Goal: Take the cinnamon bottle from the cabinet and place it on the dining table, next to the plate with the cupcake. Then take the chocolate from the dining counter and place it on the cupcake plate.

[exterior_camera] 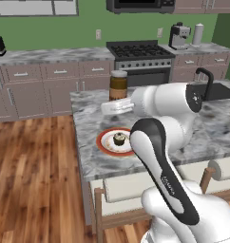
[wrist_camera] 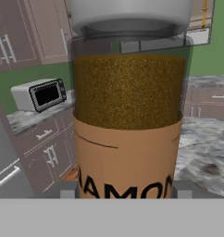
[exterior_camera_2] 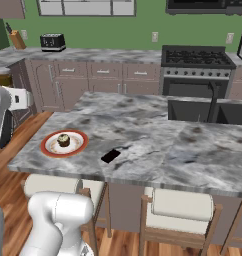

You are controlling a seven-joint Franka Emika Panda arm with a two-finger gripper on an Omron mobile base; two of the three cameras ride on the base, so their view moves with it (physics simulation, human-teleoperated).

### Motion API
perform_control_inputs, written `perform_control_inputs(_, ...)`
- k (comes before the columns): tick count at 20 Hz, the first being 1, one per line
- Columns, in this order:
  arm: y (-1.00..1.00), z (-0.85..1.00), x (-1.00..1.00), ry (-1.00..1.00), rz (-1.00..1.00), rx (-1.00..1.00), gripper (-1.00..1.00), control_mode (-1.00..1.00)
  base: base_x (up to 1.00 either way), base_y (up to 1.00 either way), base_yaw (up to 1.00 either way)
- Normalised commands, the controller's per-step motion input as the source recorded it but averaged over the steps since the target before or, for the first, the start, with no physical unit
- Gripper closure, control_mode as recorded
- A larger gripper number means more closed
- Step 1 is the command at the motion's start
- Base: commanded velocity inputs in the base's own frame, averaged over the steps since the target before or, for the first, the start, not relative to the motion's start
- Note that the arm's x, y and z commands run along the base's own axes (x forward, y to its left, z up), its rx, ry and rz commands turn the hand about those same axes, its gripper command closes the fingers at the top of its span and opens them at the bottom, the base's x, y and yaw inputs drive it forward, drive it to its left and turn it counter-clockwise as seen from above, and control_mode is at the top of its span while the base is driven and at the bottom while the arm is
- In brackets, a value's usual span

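Now we see the gripper (wrist_camera: pixel 125 192) clamped on the cinnamon bottle (exterior_camera: pixel 118 85) (upright, above the dining table (exterior_camera: pixel 88 163) near its left edge) | plate (exterior_camera: pixel 103 142) with cupcake (exterior_camera: pixel 119 139) just below | chocolate (exterior_camera_2: pixel 110 156) at front edge.
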Motion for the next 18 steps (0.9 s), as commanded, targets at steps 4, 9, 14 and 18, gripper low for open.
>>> perform_control_inputs(4, 0.47, -0.20, 0.15, 0.25, -0.42, -0.01, 1.00, -1.00, 0.00, 0.00, 0.00)
perform_control_inputs(9, 0.44, -0.38, 0.00, 0.02, -0.46, -0.05, 1.00, -1.00, 0.00, 0.00, 0.00)
perform_control_inputs(14, 0.28, -0.43, -0.02, 0.00, -0.46, -0.15, 1.00, -1.00, 0.00, 0.00, 0.00)
perform_control_inputs(18, 0.00, -0.37, -0.07, 0.02, -0.23, -0.12, 1.00, -1.00, 0.00, 0.00, 0.00)
